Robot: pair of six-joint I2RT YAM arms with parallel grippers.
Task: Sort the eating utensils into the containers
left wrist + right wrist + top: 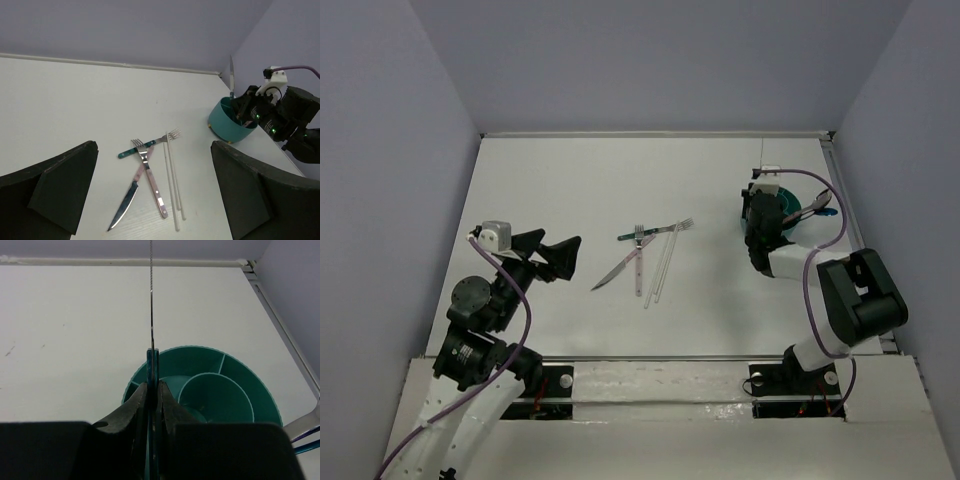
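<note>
**Knife (231, 75) stands upright over teal cup (225, 127)**

Top view: right gripper (761, 200) sits over the cup near the table's (570, 180) right edge; left gripper (568, 258) gapes, utensils (645, 255) mid-table. Left wrist: blade points straight up. Right wrist: fingers (135, 410) pinch the blue handle below.

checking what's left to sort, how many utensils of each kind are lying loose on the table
forks: 2, teal-handled metal fork and pink-handled metal fork
knives: 1, pink-handled metal knife
chopsticks: 2, thin white chopsticks
total: 5
not counted: the blue-handled knife held in the right gripper
</note>
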